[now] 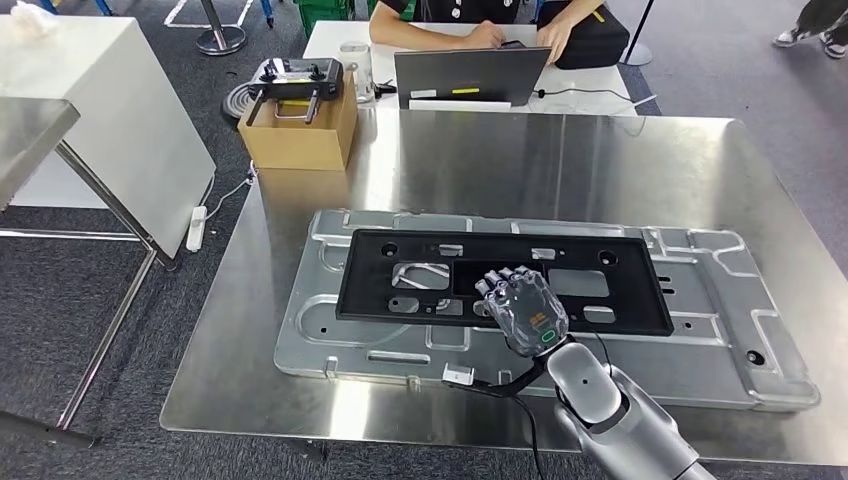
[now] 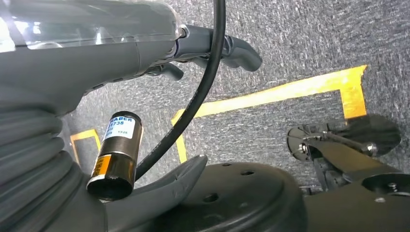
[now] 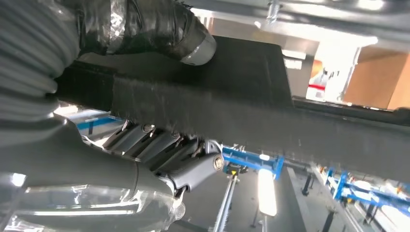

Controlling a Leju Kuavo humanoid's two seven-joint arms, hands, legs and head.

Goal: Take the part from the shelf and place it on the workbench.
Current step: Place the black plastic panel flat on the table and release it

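Note:
The part is a black rectangular frame with cut-outs, held just above a silver stamped panel on the steel workbench. My right hand holds the part's near edge, with its fingers lying over the frame. In the right wrist view the taped thumb presses one face of the black part and the dark fingers lie against the other. My left hand hangs above the carpeted floor, fingers apart and holding nothing.
A cardboard box carrying a remote controller stands at the bench's far left corner. Behind the bench are a laptop and a seated person. A steel shelf corner and a white cabinet stand to the left.

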